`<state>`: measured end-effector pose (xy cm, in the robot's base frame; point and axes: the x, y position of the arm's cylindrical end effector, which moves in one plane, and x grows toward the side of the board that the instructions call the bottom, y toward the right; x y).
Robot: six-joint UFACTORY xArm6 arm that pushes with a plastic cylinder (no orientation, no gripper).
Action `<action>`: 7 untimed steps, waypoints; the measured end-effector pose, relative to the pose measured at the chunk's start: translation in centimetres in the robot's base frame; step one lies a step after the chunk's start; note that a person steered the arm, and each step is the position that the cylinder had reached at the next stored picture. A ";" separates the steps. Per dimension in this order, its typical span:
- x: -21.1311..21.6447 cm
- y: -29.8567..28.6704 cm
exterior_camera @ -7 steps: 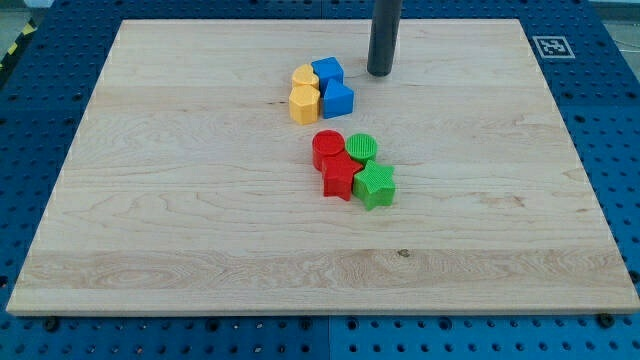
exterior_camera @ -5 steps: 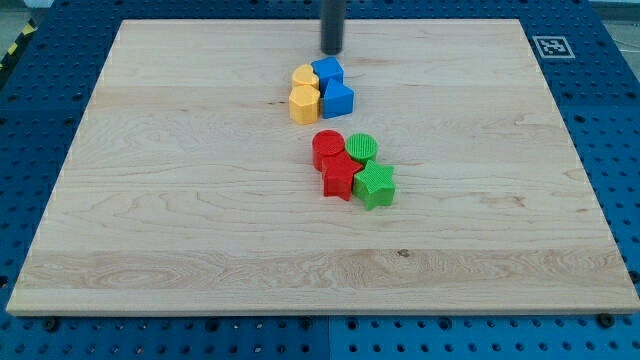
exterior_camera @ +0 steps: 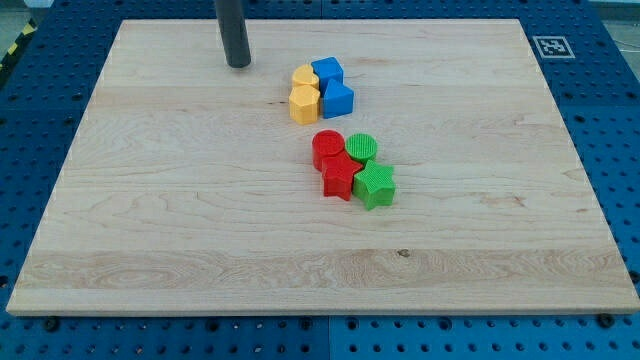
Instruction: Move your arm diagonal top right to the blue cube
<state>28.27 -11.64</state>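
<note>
Near the surface (exterior_camera: 150,250) top edge, you see my tip (exterior_camera: 238,65) well left of the blue cube (exterior_camera: 327,72); top-right spot unreached, no jaws in view

Rod (exterior_camera: 232,30): upper part cut off by the view's top edge.
Red star block (exterior_camera: 339,179): partly hidden behind green star block (exterior_camera: 376,186).

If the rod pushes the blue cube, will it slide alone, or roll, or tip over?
The blue cube looks squat and flat-sided, so it would probably slide, not roll or tip. It touches a yellow block and a second blue block, so those would likely move too. My tip stands apart, toward the view's left.
</note>
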 end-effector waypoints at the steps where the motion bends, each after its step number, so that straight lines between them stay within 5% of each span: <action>1: 0.7 0.0; 5: 0.1 0.0; 7: -5.4 13.5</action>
